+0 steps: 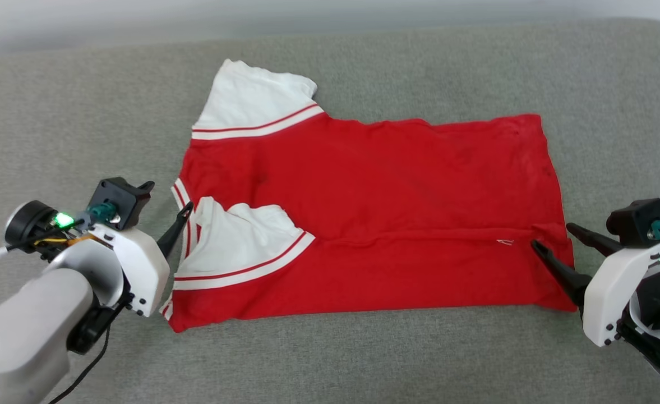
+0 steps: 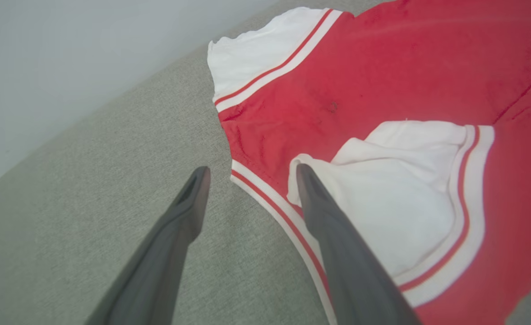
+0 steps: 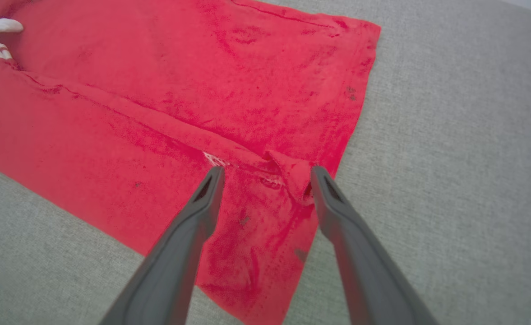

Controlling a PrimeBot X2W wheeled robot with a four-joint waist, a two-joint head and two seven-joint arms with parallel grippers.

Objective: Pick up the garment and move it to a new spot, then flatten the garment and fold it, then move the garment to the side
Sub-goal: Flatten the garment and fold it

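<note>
Head view: the left pincer [image 1: 168, 197] hangs with its two dark fingers spread apart at the garment's [image 1: 391, 185] neck end, gripping nothing. In the left wrist view the same pincer [image 2: 252, 170] straddles the garment's [image 2: 382, 67] striped neck trim [image 2: 265, 198], one finger over the white near sleeve [image 2: 405, 198], the other just off the cloth above the grey fabric-covered bench [image 2: 89, 203]. The finger over the bench does not touch the cloth; whether the one over the sleeve does cannot be told.

At the garment's hem end the right pincer [image 1: 552, 235] is likewise open and empty. The right wrist view shows that pincer [image 3: 267, 171] over the garment [image 3: 202, 67], one finger above red cloth and the other at the hem's edge, with a small bunched fold [image 3: 292, 174] between the tips and a small white tag [image 3: 213, 159] just beside it.

The garment lies flat on the bench [image 1: 83, 112], lengthwise between the two pincers, a plain red face up. Its near long side is folded over onto the body, forming a straight crease [image 1: 419, 235] that runs toward the hem, and the near sleeve [image 1: 240, 235] rests on top of the red. The far sleeve [image 1: 251, 98] spreads out from the garment's far edge, white with red-and-white striped trim. Bare grey bench [image 3: 450, 135] surrounds the garment on every side, and a pale wall [image 1: 307, 17] rises beyond its far edge.
</note>
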